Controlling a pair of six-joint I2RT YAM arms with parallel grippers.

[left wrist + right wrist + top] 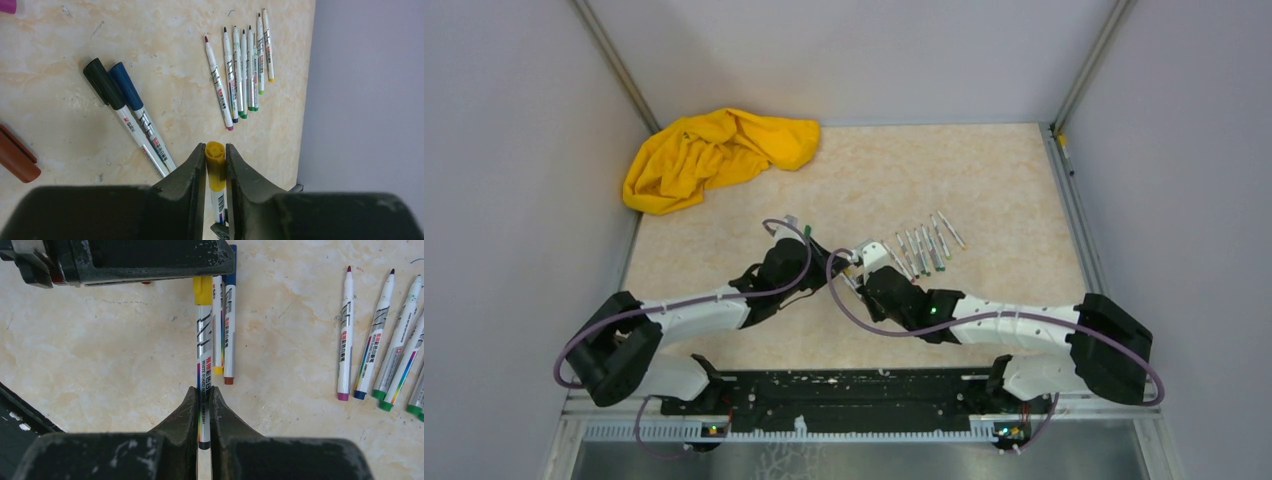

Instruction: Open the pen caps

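My left gripper [215,150] is clamped on the yellow cap [215,167], and my right gripper [204,392] is pinched tight on the barrel of the same pen [203,350]. It spans straight between both sets of jaws, cap seated on its end. Just left of my left jaws lie 2 capped pens [135,117], black and blue caps side by side. Ahead of those jaws and a touch right, a row of 8 uncapped pens [242,75] lies close-packed, near the edge where the grey wall [365,100] rises. Far left, a loose brown-red cap [15,160] sits on the table [60,45]. Left of my right jaws, bare marbled surface, open room.
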